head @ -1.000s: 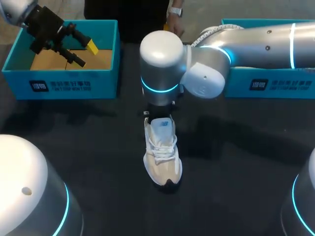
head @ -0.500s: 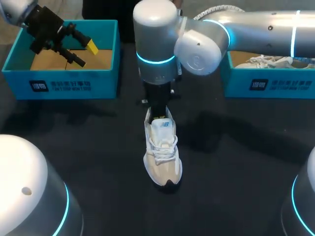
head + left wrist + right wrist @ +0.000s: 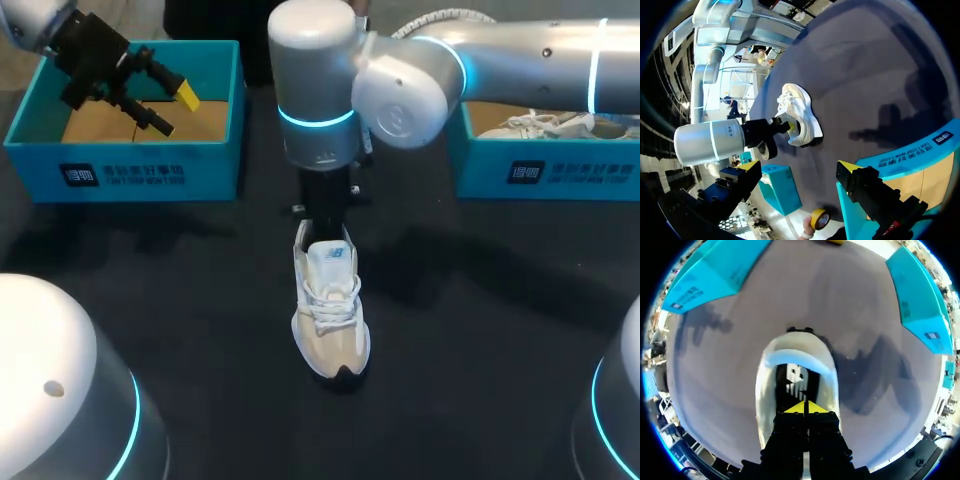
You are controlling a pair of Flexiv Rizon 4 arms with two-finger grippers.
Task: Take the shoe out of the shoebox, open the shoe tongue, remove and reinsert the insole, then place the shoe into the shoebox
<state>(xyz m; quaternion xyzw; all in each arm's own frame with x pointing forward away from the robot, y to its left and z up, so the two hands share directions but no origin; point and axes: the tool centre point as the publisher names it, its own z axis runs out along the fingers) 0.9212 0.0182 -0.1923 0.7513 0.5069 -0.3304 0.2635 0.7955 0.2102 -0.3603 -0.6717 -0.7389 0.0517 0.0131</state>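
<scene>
A dark, matte table (image 3: 480,330) is filling the head view, with soft shadows of the arms lying across it. The shoe (image 3: 331,320), white and beige, is standing upright at the centre of the frame. Its toe is pointing toward the bottom edge, and its tongue (image 3: 335,256) is showing above the laces.

The right arm (image 3: 500,60) is coming in from the upper right and bending down at the middle, ending at the shoe's heel end. In the right wrist view the right gripper (image 3: 805,408) is pressing its yellow tips flat together, poised right over the shoe's dark opening.

A teal left shoebox (image 3: 140,175) is sitting at the upper left of the frame, its brown floor showing. The left gripper (image 3: 180,112) is hanging over it with fingers spread wide, gripping nothing. In the left wrist view the shoe is lying well ahead of those parted tips.

A teal right shoebox (image 3: 540,175) is sitting at the upper right, partly under the right arm, with a second shoe (image 3: 545,125) lying inside.
</scene>
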